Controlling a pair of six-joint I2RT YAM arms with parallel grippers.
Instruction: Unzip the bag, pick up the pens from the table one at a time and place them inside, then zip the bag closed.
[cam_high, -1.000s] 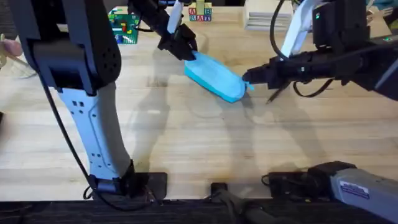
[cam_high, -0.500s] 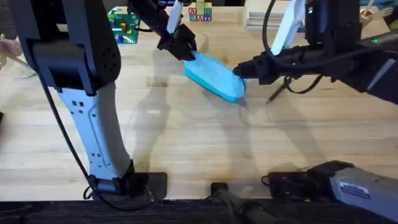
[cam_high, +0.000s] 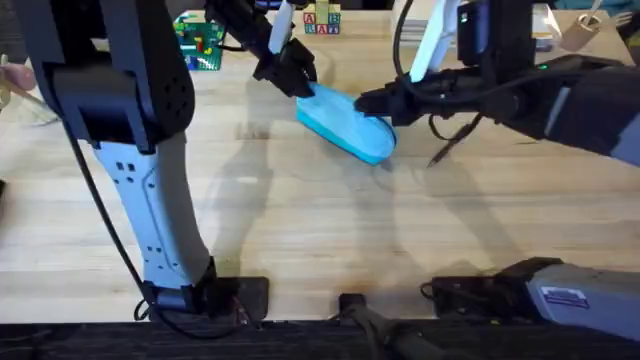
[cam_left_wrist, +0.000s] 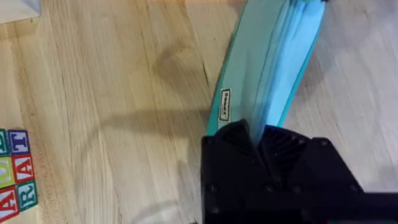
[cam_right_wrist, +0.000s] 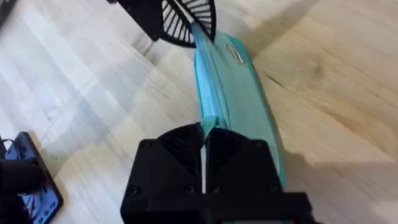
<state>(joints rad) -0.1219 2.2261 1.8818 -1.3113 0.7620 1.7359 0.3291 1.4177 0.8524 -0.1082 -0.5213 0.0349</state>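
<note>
Sky-blue fabric, the bag lies on the pale wooden counter, its far end pinched by the left claw as an anchor while the right claw, closed on the zipper line, apparently works the pull.

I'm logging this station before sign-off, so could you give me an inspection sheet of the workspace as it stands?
Surface: pale wooden table, bare plank grain in front.
Job's things: blue bag lying slantwise; pens, one dark one by the right arm.
Clutter: letter blocks; green brick toy; both at the far edge.
Grippers: left gripper shut on the bag's far end; right gripper shut at the bag's zipper line.
Cables: black cable looped under the right arm.
Surroundings: other objects at the far right and the left edge.
</note>
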